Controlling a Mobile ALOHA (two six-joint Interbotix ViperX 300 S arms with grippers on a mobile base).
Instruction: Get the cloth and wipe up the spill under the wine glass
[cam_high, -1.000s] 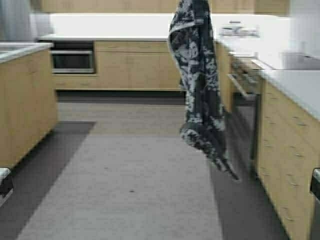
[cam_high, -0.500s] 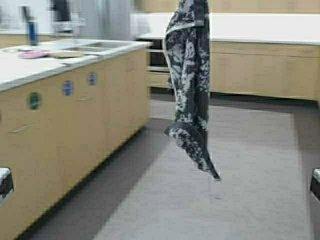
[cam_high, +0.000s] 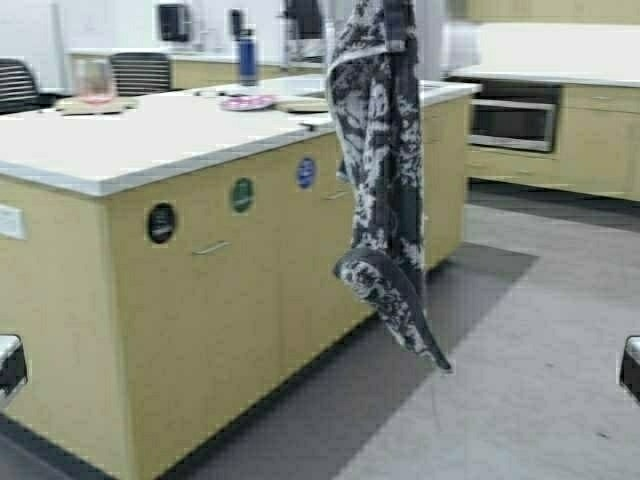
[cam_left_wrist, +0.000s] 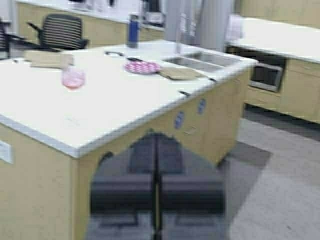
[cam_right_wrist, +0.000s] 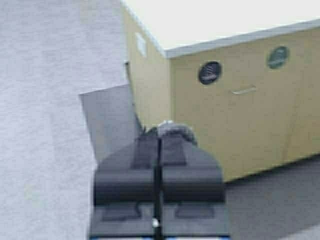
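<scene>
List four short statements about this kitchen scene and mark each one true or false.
1. The cloth lies spread on the island countertop. False: it hangs limp in the air, off the counter.
2. The wine glass stands on the countertop with pink liquid in it. True.
3. The left gripper grips the wine glass. False: its fingers are shut on nothing, well apart from the glass.
4. A blue bottle stands on the countertop. True.

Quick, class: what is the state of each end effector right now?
Left end effector: closed, holding nothing.
Right end effector: closed, with a dark tuft pinched at its tips, most likely the cloth.
</scene>
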